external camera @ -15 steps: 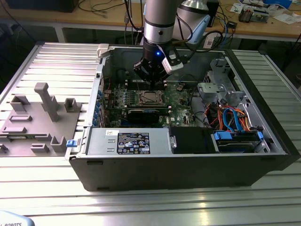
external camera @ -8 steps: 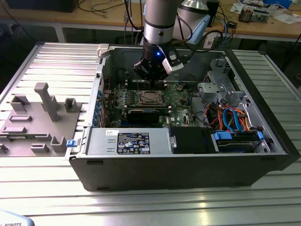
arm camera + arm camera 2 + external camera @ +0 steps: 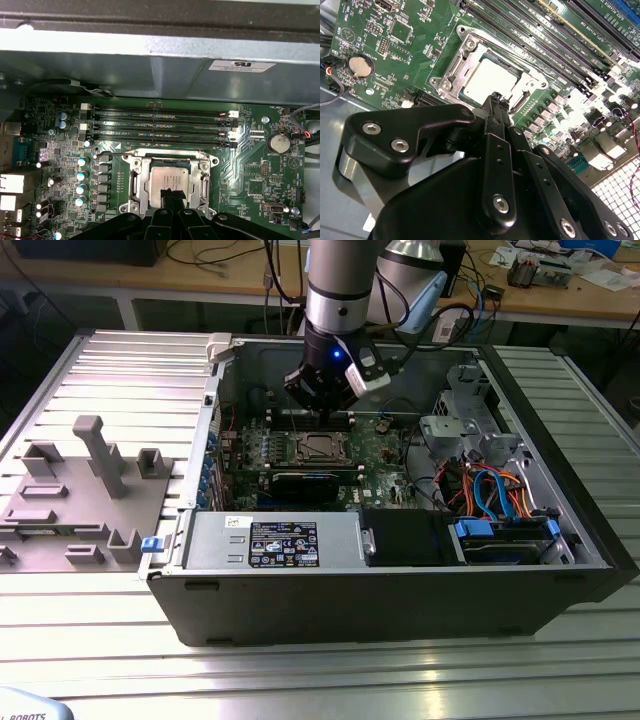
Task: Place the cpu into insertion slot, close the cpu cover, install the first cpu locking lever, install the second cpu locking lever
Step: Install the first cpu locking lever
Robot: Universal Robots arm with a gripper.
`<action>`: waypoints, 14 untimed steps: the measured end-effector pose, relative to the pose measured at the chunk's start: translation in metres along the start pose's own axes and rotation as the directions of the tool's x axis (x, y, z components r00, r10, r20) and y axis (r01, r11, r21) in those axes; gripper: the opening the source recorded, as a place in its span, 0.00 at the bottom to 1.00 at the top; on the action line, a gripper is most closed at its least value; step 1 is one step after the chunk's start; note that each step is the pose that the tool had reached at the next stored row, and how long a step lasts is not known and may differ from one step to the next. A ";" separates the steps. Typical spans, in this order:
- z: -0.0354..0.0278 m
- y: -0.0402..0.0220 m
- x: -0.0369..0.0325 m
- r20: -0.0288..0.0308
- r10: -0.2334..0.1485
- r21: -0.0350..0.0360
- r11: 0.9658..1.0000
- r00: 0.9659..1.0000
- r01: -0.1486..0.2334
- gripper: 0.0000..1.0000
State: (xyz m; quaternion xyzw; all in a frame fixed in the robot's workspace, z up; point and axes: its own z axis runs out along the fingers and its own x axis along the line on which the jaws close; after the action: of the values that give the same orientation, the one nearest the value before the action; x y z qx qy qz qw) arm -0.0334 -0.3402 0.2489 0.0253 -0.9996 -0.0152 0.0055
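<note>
Dull silver cpu [image 3: 167, 181] sits flat in the insertion slot [image 3: 141, 186] on the green motherboard [image 3: 250, 165], framed by the silvery cpu cover [image 3: 170, 155], which lies down around the chip with the chip top showing through its cut-out. In the second wrist view same picture: cpu [image 3: 492, 80] seated, cover [image 3: 470, 45] flat around it, slot body [image 3: 452, 67] at the side. Claw [image 3: 173, 193] is right over the chip edge, black fingertips [image 3: 167, 195] pinched together with no visible gap and nothing between them; in the second wrist view the tips [image 3: 496, 100] meet at the chip's near edge, whether actually touching it I can't tell. In the exterior view the arm [image 3: 340, 290] reaches down into the open computer case [image 3: 400, 590], claw [image 3: 328, 405] just above the socket area [image 3: 318, 447]. Long black memory slots [image 3: 160, 125] run beside the socket, coin cell battery [image 3: 278, 143] further off on the board. Case lies on the ribbed metal bench [image 3: 100, 640]; grey fixture blocks [image 3: 90, 480] stand on the exterior view's left, close beside the case.
</note>
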 end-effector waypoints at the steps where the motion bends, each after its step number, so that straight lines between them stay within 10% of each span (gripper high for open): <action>1: -0.0003 0.0000 0.0000 0.000 0.000 0.000 1.000 1.000 0.000 0.11; 14: -0.0037 0.0014 0.0031 0.000 0.000 0.000 1.000 1.000 0.000 0.11</action>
State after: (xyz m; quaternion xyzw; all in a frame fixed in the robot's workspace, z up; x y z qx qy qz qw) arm -0.0366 -0.3391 0.2527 0.0252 -0.9996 -0.0152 0.0055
